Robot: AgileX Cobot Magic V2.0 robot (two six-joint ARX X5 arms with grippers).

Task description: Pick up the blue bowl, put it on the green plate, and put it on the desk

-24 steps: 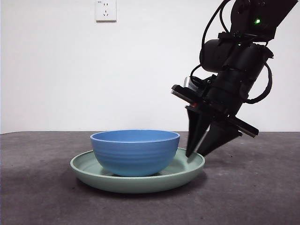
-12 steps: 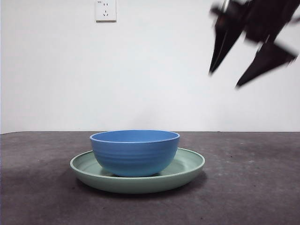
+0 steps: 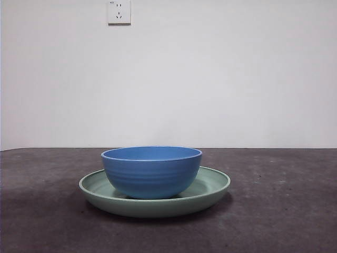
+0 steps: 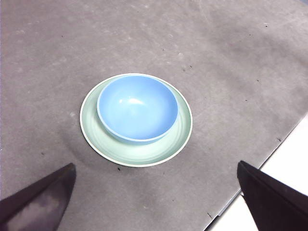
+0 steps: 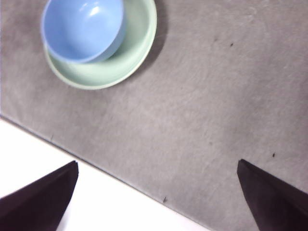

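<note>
The blue bowl point(image 3: 151, 171) stands upright inside the green plate point(image 3: 210, 187), which rests on the dark grey desk point(image 3: 284, 211). The left wrist view looks down on the bowl point(image 4: 137, 114) sitting off-centre in the plate point(image 4: 166, 147). My left gripper point(image 4: 154, 202) hangs high above them, open and empty. The right wrist view shows the bowl point(image 5: 83, 29) and plate point(image 5: 130, 48) at its upper left. My right gripper point(image 5: 154, 202) is raised well clear of them, open with nothing between its jaws. Neither gripper shows in the front view.
A white wall with a power socket point(image 3: 119, 11) stands behind the desk. The desk's edge point(image 5: 96, 166) meets a white floor area point(image 5: 72, 202) in the right wrist view, and the same edge point(image 4: 260, 163) shows in the left wrist view.
The gripper that stood at the plate's right rim a second ago rose up and to the right, and has left the front view. Bowl and plate have not moved.
</note>
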